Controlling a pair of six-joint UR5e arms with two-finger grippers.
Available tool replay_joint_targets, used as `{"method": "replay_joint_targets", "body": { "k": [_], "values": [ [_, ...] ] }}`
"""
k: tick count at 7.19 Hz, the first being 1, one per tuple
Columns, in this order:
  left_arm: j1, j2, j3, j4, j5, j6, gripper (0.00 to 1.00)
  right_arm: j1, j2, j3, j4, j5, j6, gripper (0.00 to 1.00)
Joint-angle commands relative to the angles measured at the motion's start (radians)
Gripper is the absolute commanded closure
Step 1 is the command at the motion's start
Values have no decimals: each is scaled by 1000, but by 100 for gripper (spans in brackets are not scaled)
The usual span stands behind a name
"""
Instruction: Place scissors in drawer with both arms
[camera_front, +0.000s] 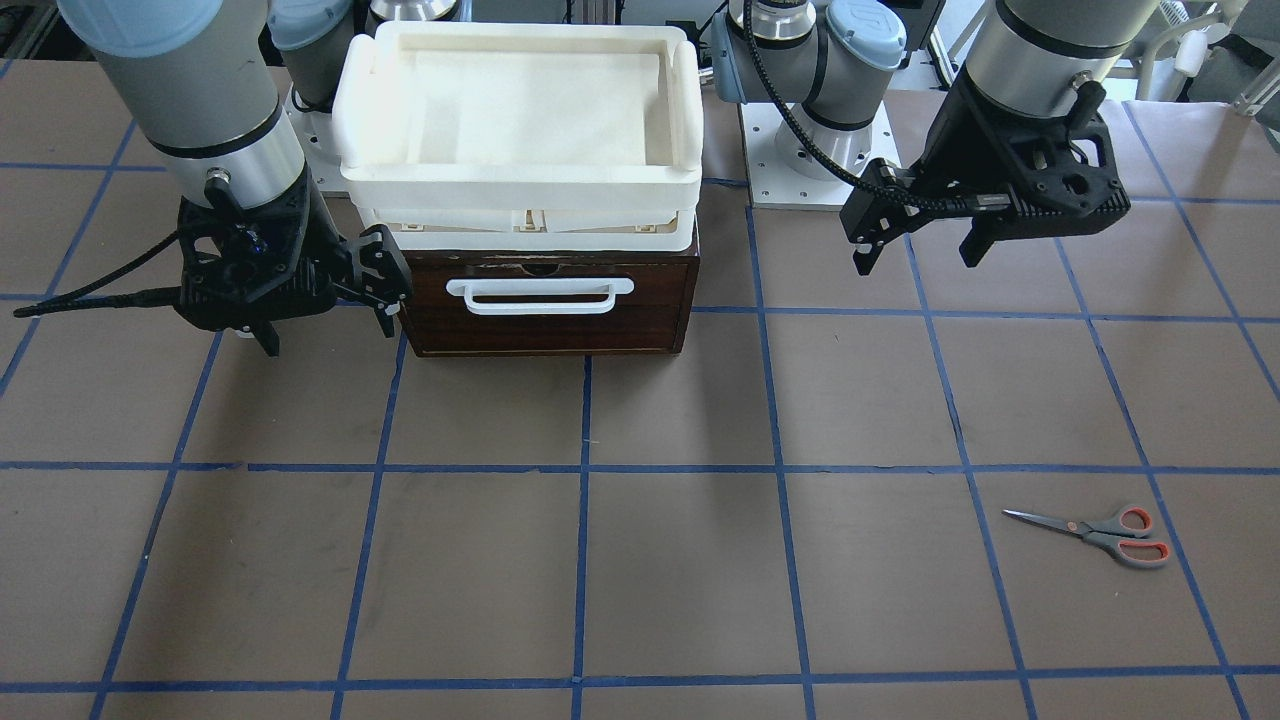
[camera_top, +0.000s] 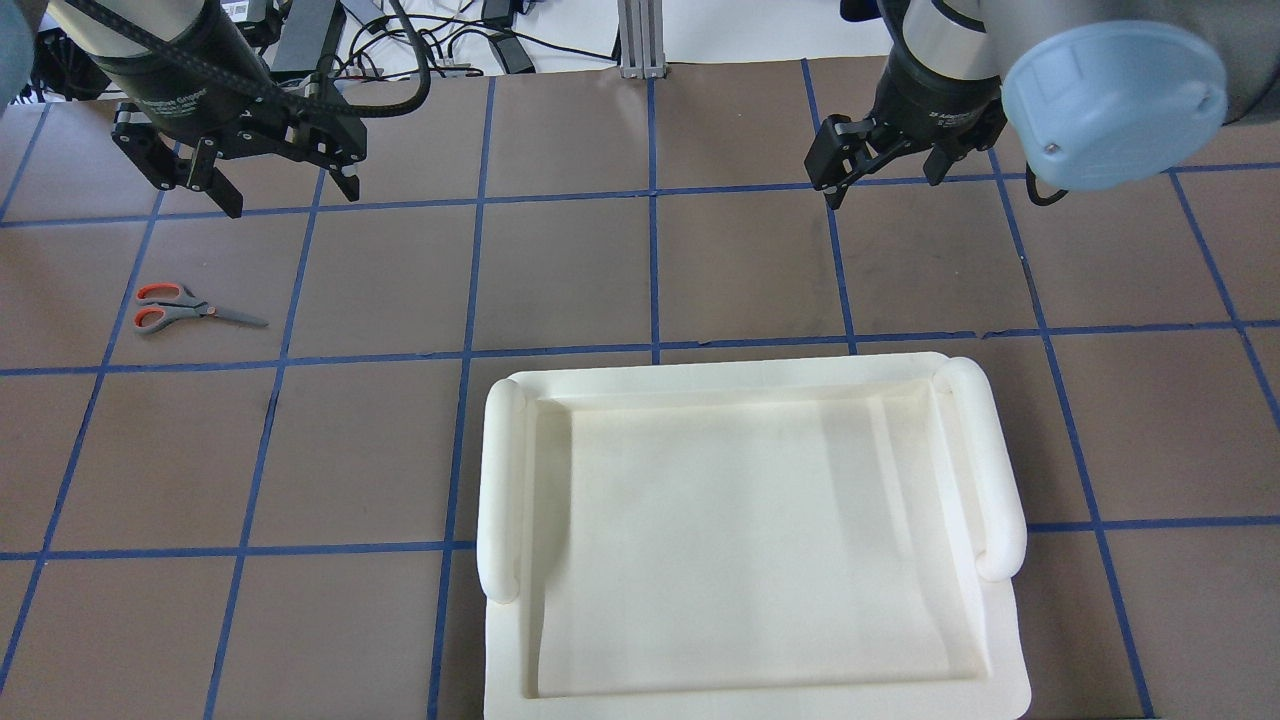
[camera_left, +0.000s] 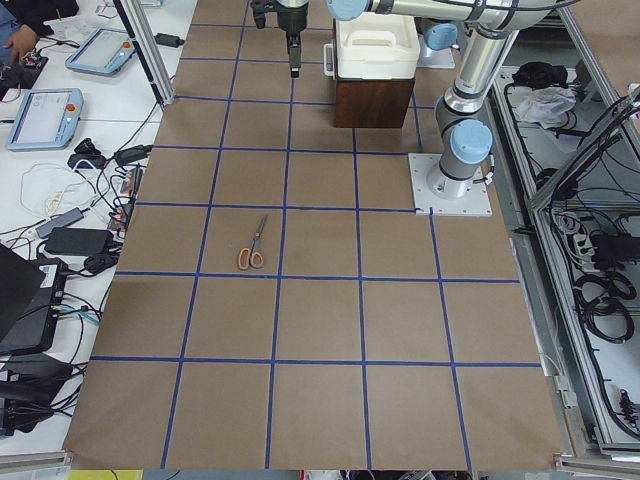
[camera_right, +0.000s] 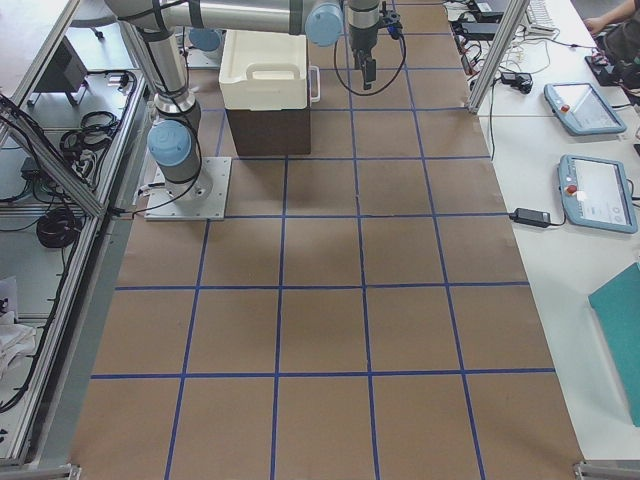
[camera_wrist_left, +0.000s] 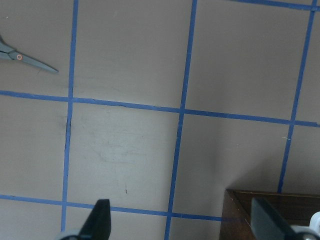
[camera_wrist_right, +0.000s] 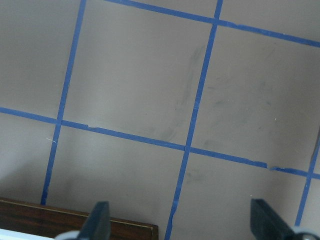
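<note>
The left arm (camera_front: 1040, 50) and right arm (camera_front: 190, 95) are showing grey-silver tubes with light-blue joint caps. A black ribbed cable is trailing from each black two-finger tool, left tool (camera_front: 916, 263) and right tool (camera_front: 330, 340).

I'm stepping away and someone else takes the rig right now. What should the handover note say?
Left gripper: open, empty, above the table.
Right gripper: open, empty, beside the drawer.
Drawer looks shut, with a white tray on top.
Scissors lie flat on the table on the robot's left, apart from both grippers.
Done: nothing yet.
Left: open the drawer, pick up the scissors, put them in.
</note>
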Motion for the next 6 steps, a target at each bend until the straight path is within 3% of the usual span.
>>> {"method": "replay_joint_targets", "body": {
  "k": [1,3,4,5,6],
  "values": [
    [10,5,-12,-12,4,9,0,52,23,2,-17,3,-225,0],
    [131,-21,-23,-6,-3,236,0,66,96,3,-87,6,-286,0],
    [197,-47,-55,5,-2,372,0,70,118,-2,-217,38,-277,0],
    [238,-86,-106,112,8,470,0,78,122,1,-265,202,-294,0],
    [278,-131,-168,220,9,603,0,81,124,9,-253,280,-297,0]
  ]
}}
